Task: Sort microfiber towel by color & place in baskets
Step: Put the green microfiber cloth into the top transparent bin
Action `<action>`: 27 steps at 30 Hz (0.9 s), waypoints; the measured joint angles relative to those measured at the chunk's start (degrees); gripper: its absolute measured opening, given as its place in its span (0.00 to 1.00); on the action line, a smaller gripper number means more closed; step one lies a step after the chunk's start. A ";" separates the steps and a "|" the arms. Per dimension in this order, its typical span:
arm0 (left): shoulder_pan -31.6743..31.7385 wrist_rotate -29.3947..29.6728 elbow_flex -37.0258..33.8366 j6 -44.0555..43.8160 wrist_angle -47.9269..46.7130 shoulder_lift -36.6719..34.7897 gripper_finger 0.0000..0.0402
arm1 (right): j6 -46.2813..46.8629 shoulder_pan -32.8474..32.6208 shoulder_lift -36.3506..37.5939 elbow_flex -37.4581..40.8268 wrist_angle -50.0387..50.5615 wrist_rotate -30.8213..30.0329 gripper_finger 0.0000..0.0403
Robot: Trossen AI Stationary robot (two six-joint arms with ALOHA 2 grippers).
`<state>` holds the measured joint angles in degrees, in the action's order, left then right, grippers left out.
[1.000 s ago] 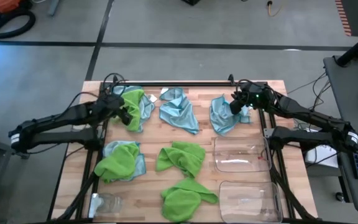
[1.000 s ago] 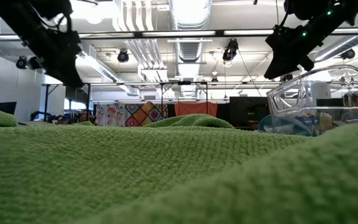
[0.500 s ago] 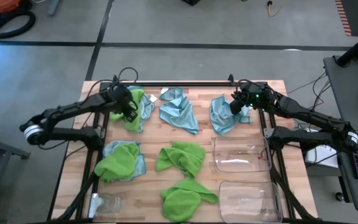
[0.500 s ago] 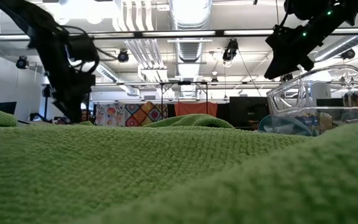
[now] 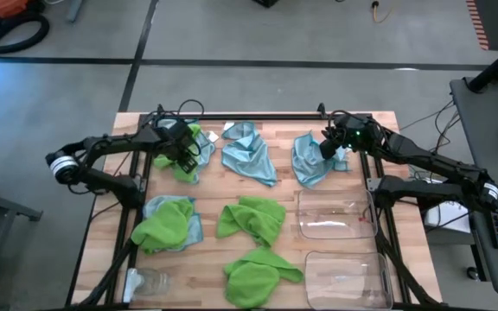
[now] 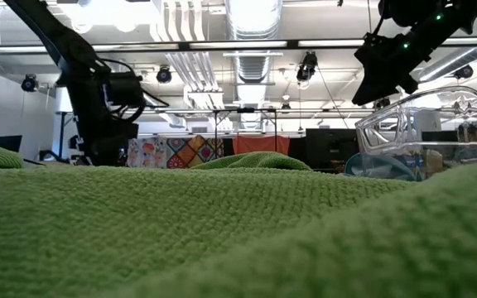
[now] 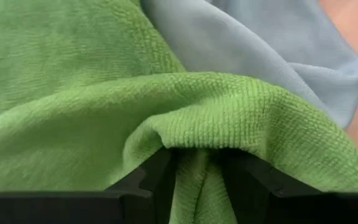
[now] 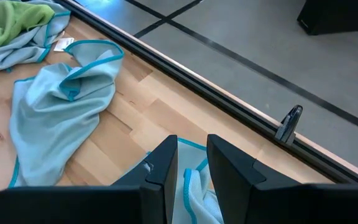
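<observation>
A lime green towel (image 5: 182,168) lies crumpled at the table's far left, partly over a pale blue towel (image 5: 206,154). My left gripper (image 5: 186,154) is down on it, closing on a ridge of the green cloth. Another blue towel (image 5: 249,154) lies at the far middle, and a third (image 5: 308,168) at the far right. My right gripper (image 5: 325,149) hangs above that third one, a narrow gap between its fingers, touching nothing. Three more green towels (image 5: 252,218) lie nearer the front. Two clear baskets (image 5: 335,214) stand at the near right. My left gripper has a raised fold of the green towel (image 7: 194,186) between its two fingers (image 7: 154,180), not yet pinched. It comes at the fold steeply from above. The cloth bunches into a ridge just ahead of the fingertips. The rest of the towel lies spread on the blue towel and the table.
A small clear jar (image 5: 150,281) stands at the near left corner. A dark rail (image 5: 249,116) runs along the table's far edge. The nearer basket (image 5: 348,276) sits by the front right corner. In the low view a green towel (image 6: 222,240) fills the foreground.
My left gripper has come down from well above the table onto the green towel at the far left. It has tipped to point more steeply down and shifted a little toward the table's right. My right gripper has kept still.
</observation>
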<state>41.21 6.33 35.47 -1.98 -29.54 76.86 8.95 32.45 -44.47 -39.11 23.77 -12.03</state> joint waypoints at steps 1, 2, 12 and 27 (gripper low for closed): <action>0.00 -0.06 0.31 0.00 0.10 0.54 0.22 | 0.00 0.00 0.00 0.00 0.00 0.00 0.20; 0.00 -0.09 0.63 0.02 0.10 1.01 0.18 | 0.00 0.00 0.00 0.00 0.00 0.01 0.20; -0.42 -9.55 7.72 -0.17 -1.42 2.28 0.01 | -0.02 0.00 0.00 0.00 0.00 0.00 0.20; -10.93 -18.42 30.76 0.26 -6.17 1.14 0.00 | -1.62 -0.02 0.00 0.00 -0.07 -0.04 0.20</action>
<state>30.28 -12.10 66.23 -1.72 -35.71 78.00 7.33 32.42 -44.47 -39.11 23.70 -12.07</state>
